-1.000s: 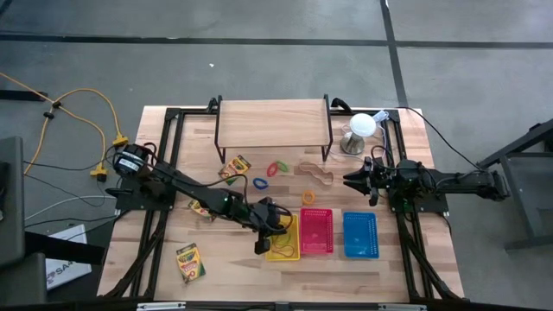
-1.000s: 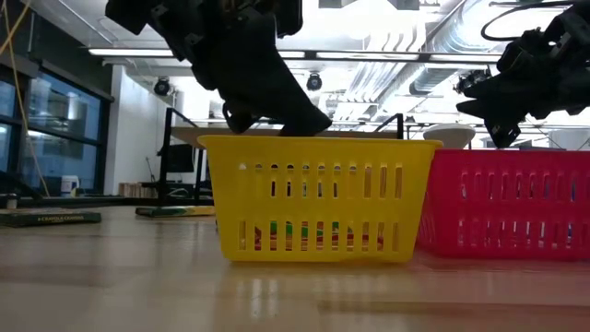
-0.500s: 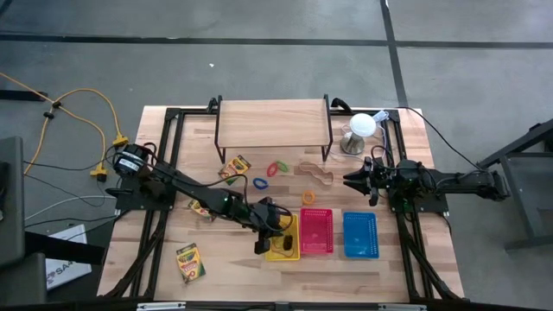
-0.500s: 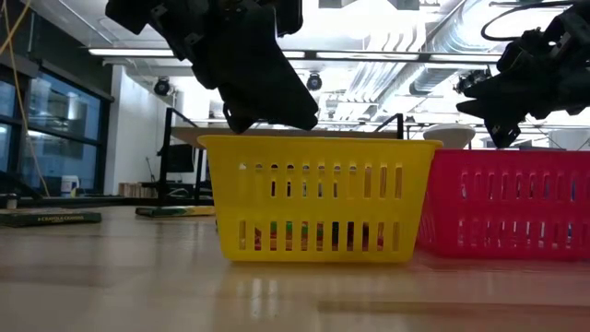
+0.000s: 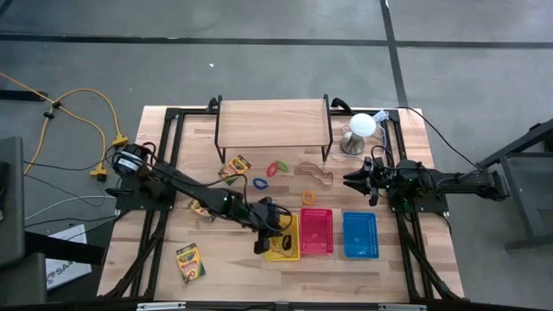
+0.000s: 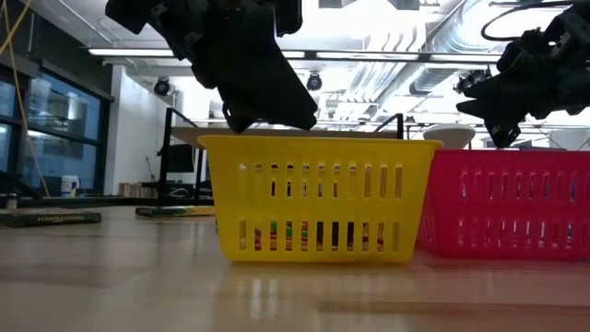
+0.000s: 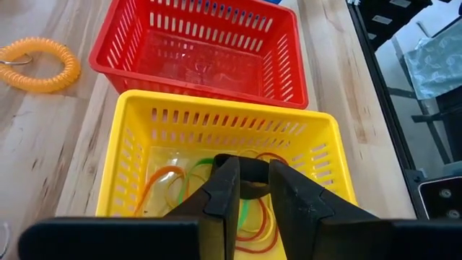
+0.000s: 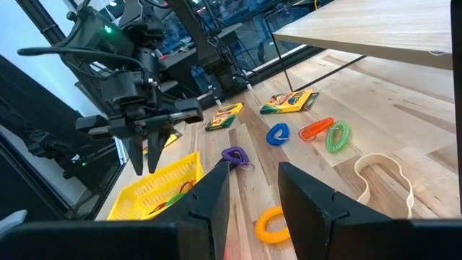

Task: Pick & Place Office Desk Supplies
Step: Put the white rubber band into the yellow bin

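Note:
My left gripper (image 7: 253, 180) hangs open over the yellow basket (image 7: 216, 105), its fingers pointing down into it and holding nothing. Thin rubber bands (image 7: 170, 184), orange, green and red, lie on the basket's floor. In the low view the gripper (image 6: 277, 115) sits just above the basket's rim (image 6: 318, 143). Crayon boxes (image 5: 234, 166) (image 5: 190, 263) lie flat on the table. Coiled rings (image 5: 276, 168) (image 5: 308, 198) and a tan loop (image 5: 315, 171) lie near the middle. My right gripper (image 8: 253, 173) waits open at the right side (image 5: 350, 179).
A red basket (image 5: 316, 231) and a blue basket (image 5: 359, 235) stand to the right of the yellow one. A wooden shelf on black legs (image 5: 273, 123) stands at the back. Beside it at the back right is a white dome on a metal base (image 5: 363, 125).
My left gripper's fingers have parted a little above the yellow basket, and the hand has stayed in place. The right arm has kept still.

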Robot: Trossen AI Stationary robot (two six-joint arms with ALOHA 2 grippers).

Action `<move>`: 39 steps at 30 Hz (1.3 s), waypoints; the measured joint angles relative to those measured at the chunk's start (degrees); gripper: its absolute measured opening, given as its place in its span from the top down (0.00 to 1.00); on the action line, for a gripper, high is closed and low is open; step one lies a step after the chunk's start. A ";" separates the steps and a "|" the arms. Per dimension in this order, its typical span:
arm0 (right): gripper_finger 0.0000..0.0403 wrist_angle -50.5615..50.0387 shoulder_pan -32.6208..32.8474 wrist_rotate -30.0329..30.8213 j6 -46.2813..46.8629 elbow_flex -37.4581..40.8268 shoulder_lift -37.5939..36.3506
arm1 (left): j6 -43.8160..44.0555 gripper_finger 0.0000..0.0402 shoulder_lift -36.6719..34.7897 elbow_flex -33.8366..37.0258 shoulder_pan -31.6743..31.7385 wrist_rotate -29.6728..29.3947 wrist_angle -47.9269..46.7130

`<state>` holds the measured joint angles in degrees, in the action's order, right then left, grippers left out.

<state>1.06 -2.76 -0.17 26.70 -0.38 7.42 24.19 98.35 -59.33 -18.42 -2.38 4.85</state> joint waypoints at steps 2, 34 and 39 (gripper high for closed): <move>0.73 0.00 0.00 -0.01 -0.01 0.01 0.00 | -0.23 0.82 -0.95 0.00 0.42 0.67 -0.50; 0.73 0.00 0.01 -0.02 -0.02 0.01 0.02 | -4.53 0.82 -15.37 0.49 6.20 2.26 -20.27; 0.73 0.00 0.00 -0.02 -0.02 0.02 0.02 | -3.66 0.82 -20.06 4.78 6.20 1.52 -19.56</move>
<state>1.06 -2.76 -0.19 26.68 -0.36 7.44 20.53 78.29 -54.55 -12.23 -0.85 -14.71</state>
